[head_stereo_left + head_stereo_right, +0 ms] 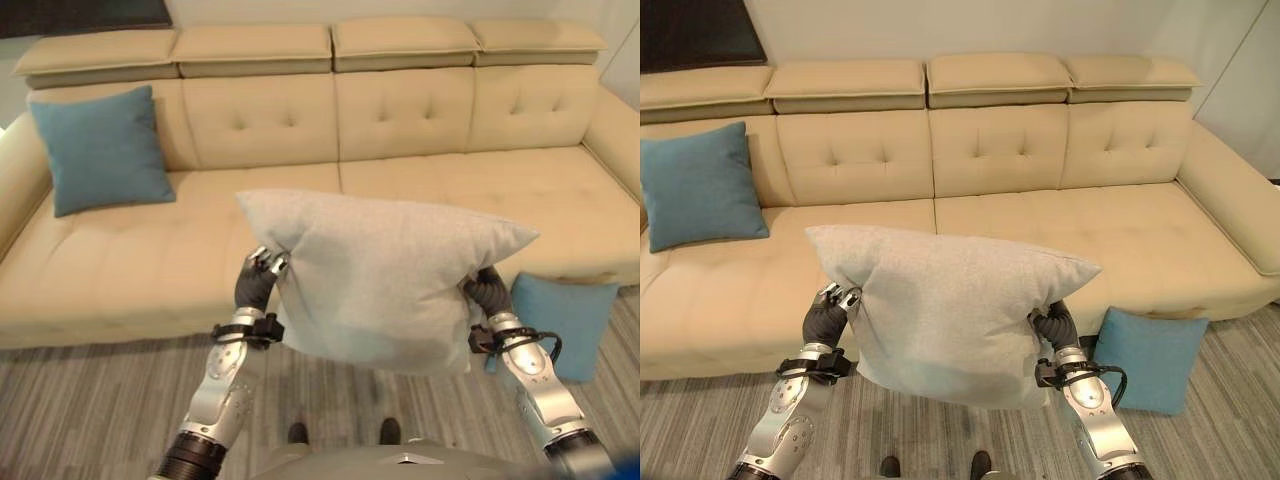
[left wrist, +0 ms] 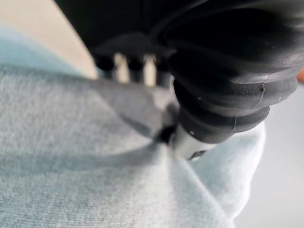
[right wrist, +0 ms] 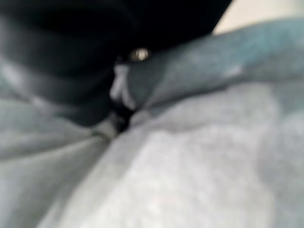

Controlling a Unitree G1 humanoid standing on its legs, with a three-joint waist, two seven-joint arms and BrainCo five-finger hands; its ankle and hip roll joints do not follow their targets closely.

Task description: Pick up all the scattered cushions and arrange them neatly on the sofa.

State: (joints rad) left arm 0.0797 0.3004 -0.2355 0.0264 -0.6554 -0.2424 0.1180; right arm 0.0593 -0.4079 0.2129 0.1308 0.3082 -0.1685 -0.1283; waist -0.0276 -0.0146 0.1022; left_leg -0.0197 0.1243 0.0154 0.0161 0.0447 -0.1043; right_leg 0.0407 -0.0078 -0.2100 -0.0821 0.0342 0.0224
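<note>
From the head views, a grey cushion [image 1: 385, 280] hangs before the beige sofa [image 1: 420, 120] over striped carpet [image 1: 1240, 400], left hand [image 1: 262, 272] pinching one edge. In the wrist views, right hand [image 3: 118, 90] presses in, grip unclear.

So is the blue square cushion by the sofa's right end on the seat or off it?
Off: the blue square cushion stands on the floor against the beige sofa front.

One cushion [image 1: 103, 148] leans at the sofa's [image 1: 430, 190] left end; another [image 1: 562, 322] stands on the floor before its right end.
</note>
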